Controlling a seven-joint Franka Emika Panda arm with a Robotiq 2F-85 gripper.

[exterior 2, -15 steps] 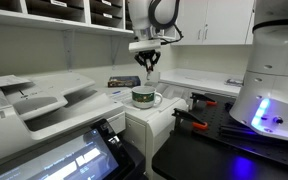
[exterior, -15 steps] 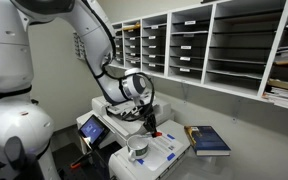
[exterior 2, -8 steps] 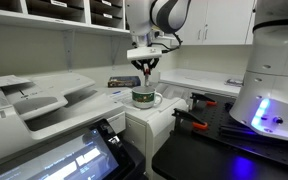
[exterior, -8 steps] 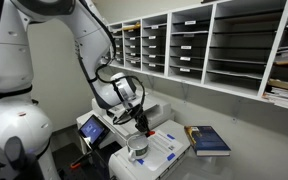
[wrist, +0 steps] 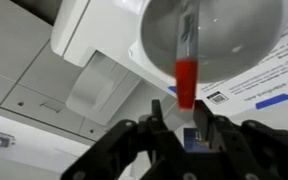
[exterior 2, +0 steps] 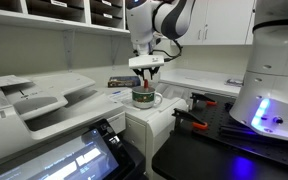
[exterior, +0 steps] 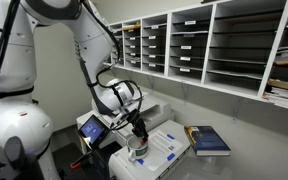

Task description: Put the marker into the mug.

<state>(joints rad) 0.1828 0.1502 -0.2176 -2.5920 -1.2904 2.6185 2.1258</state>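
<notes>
The small white mug (wrist: 234,45) with a greyish inside stands on a sheet of paper atop the white printer, directly under my gripper; it also shows in both exterior views (exterior: 136,151) (exterior 2: 144,97). My gripper (wrist: 179,115) is opening to release the marker (wrist: 187,65) at its red end, and the clear barrel points down into the mug's opening. In both exterior views my gripper (exterior: 137,131) (exterior 2: 147,72) hangs just above the mug's rim. The marker is hard to make out there.
A blue book (exterior: 209,140) lies on the counter beside the printer (exterior: 169,150). Wall shelves with paper trays (exterior: 204,45) run behind. A large white printer tray (exterior 2: 34,95) and a red-handled tool (exterior 2: 189,120) flank the mug.
My gripper has moved down and sideways with the marker until it stands right over the mug. The marker's tip now reaches into the mug's opening.
</notes>
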